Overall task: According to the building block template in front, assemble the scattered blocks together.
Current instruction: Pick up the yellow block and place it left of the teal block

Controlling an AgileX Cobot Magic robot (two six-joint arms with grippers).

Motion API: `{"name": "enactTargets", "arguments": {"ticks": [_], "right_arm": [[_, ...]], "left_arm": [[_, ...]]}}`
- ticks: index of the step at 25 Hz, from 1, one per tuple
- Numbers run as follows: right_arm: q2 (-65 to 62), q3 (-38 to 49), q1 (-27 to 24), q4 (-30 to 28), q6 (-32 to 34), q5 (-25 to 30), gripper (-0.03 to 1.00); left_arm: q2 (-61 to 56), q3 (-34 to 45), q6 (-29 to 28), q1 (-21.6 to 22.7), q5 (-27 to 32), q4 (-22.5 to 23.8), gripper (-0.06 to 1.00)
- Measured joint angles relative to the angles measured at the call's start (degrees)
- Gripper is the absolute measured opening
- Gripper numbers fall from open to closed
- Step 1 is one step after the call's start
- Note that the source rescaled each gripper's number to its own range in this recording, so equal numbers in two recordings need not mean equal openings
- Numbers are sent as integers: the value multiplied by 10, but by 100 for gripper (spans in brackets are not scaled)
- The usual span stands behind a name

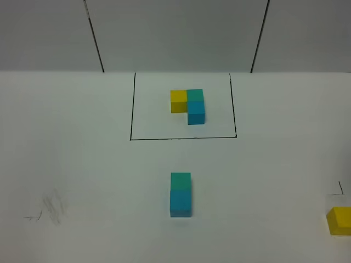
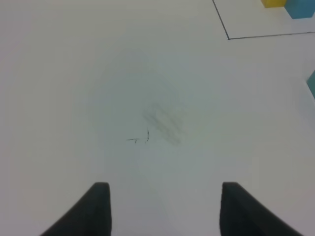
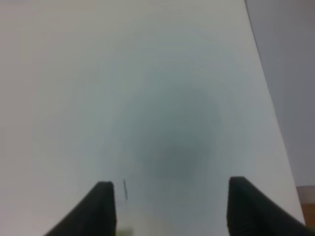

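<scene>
The building block template (image 1: 188, 103) lies inside a thin black rectangle at the far middle: yellow on the left, teal-green beside it, sky-blue in front of the green. Two scattered blocks stand joined nearer the front, the teal-green one (image 1: 180, 181) directly behind the sky-blue one (image 1: 180, 204). The yellow block (image 1: 340, 220) sits alone at the right edge, cut off by the frame. Neither gripper shows in the exterior high view. My left gripper (image 2: 165, 211) hangs open over bare table with faint pencil smudges (image 2: 160, 123). My right gripper (image 3: 170, 211) is also open, with nothing between its fingers.
The white table (image 1: 82, 164) ends in a grey wall at the back. A small black corner mark (image 1: 335, 192) lies just behind the yellow block. In the right wrist view the table's edge (image 3: 268, 98) runs close by the gripper.
</scene>
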Motion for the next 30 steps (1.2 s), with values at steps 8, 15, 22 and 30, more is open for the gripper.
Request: {"name": "enactTargets", "arguments": {"ticks": [8, 15, 22, 30], "right_arm": [[-25, 143, -15, 58, -146, -1, 56], [-27, 227, -39, 89, -116, -32, 98], [-27, 281, -133, 193, -135, -120, 98], [-27, 319, -135, 193, -149, -153, 96]], "left_arm": [[0, 0, -1, 0, 0, 0, 29], [0, 0, -1, 0, 0, 0, 29], [0, 0, -1, 0, 0, 0, 29], [0, 0, -1, 0, 0, 0, 29]]}}
